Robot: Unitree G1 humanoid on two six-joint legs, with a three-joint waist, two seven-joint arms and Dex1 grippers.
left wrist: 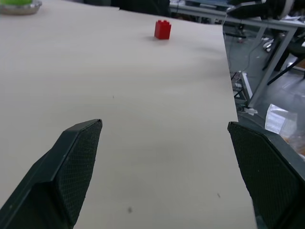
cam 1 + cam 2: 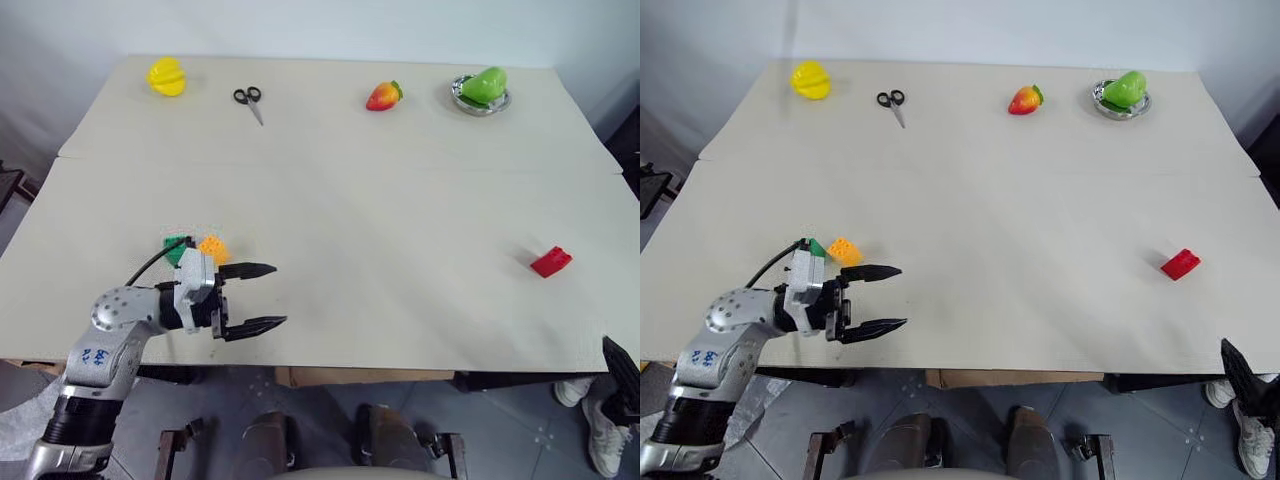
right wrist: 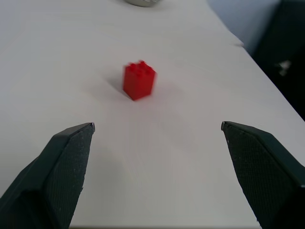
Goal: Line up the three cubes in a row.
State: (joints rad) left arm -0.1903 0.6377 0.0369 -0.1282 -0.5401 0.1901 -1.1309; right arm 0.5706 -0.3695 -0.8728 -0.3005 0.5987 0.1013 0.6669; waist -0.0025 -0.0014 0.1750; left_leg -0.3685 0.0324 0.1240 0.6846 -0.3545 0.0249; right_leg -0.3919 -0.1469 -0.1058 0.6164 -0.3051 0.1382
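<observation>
We see the studded red plastic cube (image 2: 551, 261) far right of our left gripper (image 2: 260, 296), black textured fingers apart; green cube (image 2: 176, 247) and orange-yellow cube (image 2: 212, 247) touch just behind it. Right gripper (image 3: 157, 129) fingers apart.

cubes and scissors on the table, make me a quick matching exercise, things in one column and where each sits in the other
Things:
1. red cube
2. orange-yellow cube
3. scissors
4. green cube

Places:
A. far part of the table, between the yellow toy and the red-orange toy fruit
B. alone on the robot's right side of the table
C. partly hidden behind the left gripper's wrist
D. just beyond the open left gripper, beside the green cube

Pairs: 1-B, 2-D, 3-A, 4-C
</observation>
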